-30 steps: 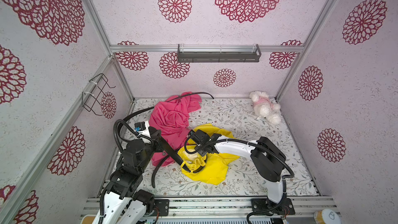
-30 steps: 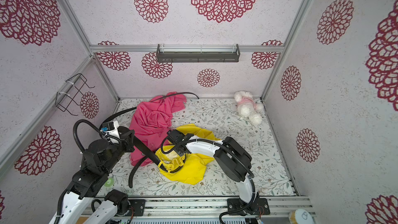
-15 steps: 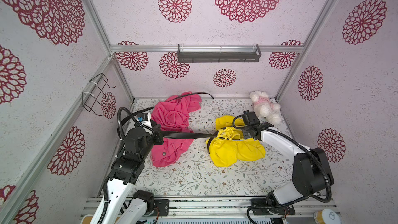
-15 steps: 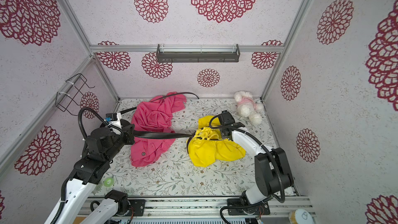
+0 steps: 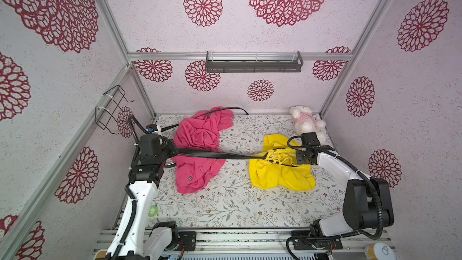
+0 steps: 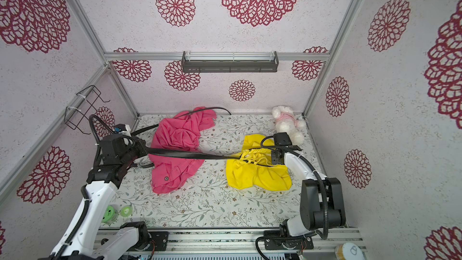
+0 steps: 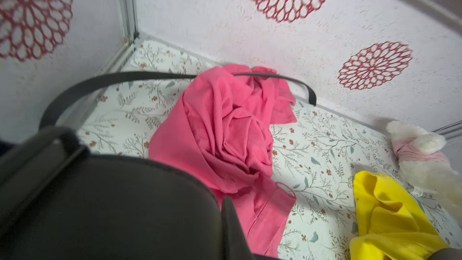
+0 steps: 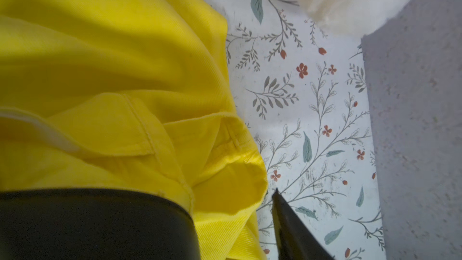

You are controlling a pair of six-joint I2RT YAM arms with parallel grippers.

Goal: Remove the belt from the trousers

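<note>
The yellow trousers (image 5: 282, 176) (image 6: 257, 176) lie crumpled at the right of the floral table. The black belt (image 5: 217, 155) (image 6: 185, 154) is stretched taut from their bunched waistband leftwards, across a pink garment, to my left gripper (image 5: 176, 152) (image 6: 146, 150), which is shut on it. A buckle hangs just below that gripper. My right gripper (image 5: 297, 159) (image 6: 275, 157) is shut on the waistband at the trousers' right end. In the right wrist view, yellow fabric (image 8: 112, 58) fills the gap of the right gripper (image 8: 232, 203). The left wrist view shows the left gripper (image 7: 222, 203) with fingers together.
A pink garment (image 5: 200, 151) lies left of centre with another black strap (image 5: 225, 108) draped over its back edge. A white plush toy (image 5: 306, 123) sits in the back right corner. A wire rack (image 5: 110, 108) hangs on the left wall. Green tape rolls (image 6: 110, 213) lie front left.
The arms have drawn apart: my right gripper carried the trousers from front centre to the right, my left gripper moved back left, and the belt went from slack to taut.
</note>
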